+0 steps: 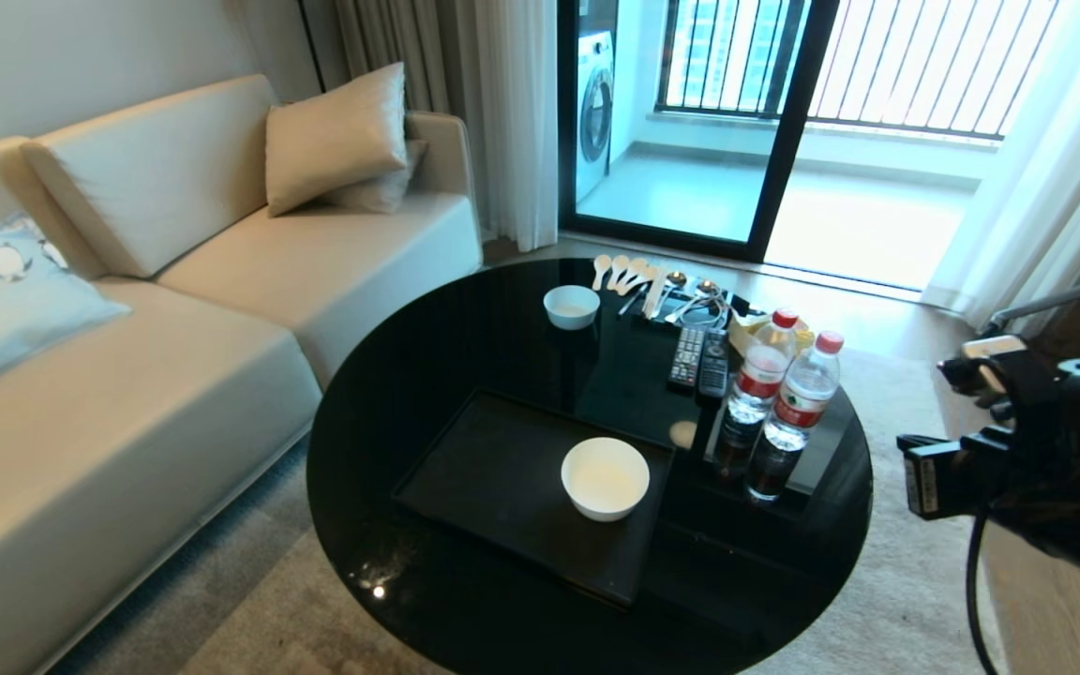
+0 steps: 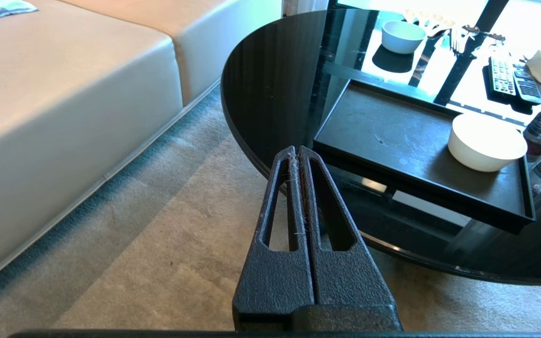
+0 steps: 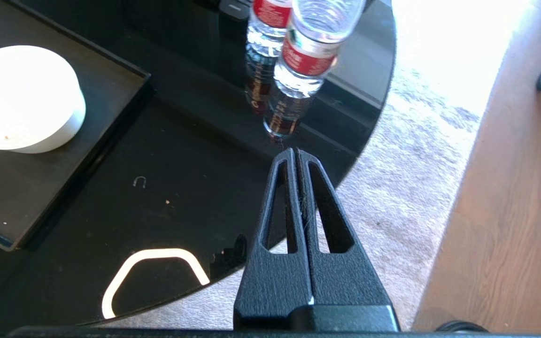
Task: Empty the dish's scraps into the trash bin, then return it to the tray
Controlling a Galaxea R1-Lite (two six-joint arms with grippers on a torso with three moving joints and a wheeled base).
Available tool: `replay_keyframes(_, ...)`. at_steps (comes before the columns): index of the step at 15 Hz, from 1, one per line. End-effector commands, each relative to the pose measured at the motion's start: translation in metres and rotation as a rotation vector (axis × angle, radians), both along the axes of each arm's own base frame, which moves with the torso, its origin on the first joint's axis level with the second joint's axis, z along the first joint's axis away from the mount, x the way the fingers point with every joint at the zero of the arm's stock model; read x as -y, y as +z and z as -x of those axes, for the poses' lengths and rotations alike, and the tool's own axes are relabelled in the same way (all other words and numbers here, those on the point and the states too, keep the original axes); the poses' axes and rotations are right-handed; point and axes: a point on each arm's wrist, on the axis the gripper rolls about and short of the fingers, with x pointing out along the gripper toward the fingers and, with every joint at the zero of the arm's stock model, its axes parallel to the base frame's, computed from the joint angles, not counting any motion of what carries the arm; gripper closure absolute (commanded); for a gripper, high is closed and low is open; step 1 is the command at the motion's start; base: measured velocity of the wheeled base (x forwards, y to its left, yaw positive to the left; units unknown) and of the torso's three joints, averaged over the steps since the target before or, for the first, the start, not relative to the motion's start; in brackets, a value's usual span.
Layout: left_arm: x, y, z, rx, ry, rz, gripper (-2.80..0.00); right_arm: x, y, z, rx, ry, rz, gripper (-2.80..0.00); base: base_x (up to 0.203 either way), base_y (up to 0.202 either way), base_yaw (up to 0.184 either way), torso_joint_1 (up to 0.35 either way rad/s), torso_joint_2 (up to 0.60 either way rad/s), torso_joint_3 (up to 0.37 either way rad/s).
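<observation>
My right fingers (image 3: 297,151) are pressed flat together with nothing between them, hanging just over the near edge of the round black worktop (image 3: 195,155), where carpet shows beneath. Shut and empty like this, I read them as finished with the dish, or at least not set for a new grasp.

Just ahead of the tips stand two water bottles (image 3: 305,65), close together and upright; I judge they want a careful berth in any move, since a brush would tip them.

Off to one side, a little farther than the bottles, the dish (image 3: 21,98) sits upright inside the black tray (image 3: 111,65), near the corner closest to my right fingers. It is apart from me, not touched. Its inside looks bare white apart from a tiny speck or two; I see no orange slices or pale strips. So, as a judgement, the emptying and the return appear done. The trash bin is in none of my views.

My left fingers (image 2: 297,152) are likewise closed on nothing, parked low over the carpet beside the sofa (image 2: 73,89), short of the worktop's rim and idle.

Farthest off, beyond the tray, are a smaller white bowl (image 1: 571,306), a row of spoons (image 1: 634,275) and two remote controls (image 1: 699,361).
</observation>
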Motion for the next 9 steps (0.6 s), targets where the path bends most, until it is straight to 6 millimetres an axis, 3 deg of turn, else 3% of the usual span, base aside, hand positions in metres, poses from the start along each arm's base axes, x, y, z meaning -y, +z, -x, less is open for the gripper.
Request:
replay_keyframes(1,0.000,0.000,0.000,0.001,0.001,0.001,0.00,0.008,0.007,0.019,0.044,-0.018,-0.008,0.00,0.000,0.000,0.000,0.000,0.00,0.000)
replay_keyframes(9,0.000,0.000,0.000,0.001,0.001,0.001,0.00,0.036,0.008,0.065,0.113,-0.133,-0.009,0.00,0.000,0.000,0.000,0.000,0.00,0.000)
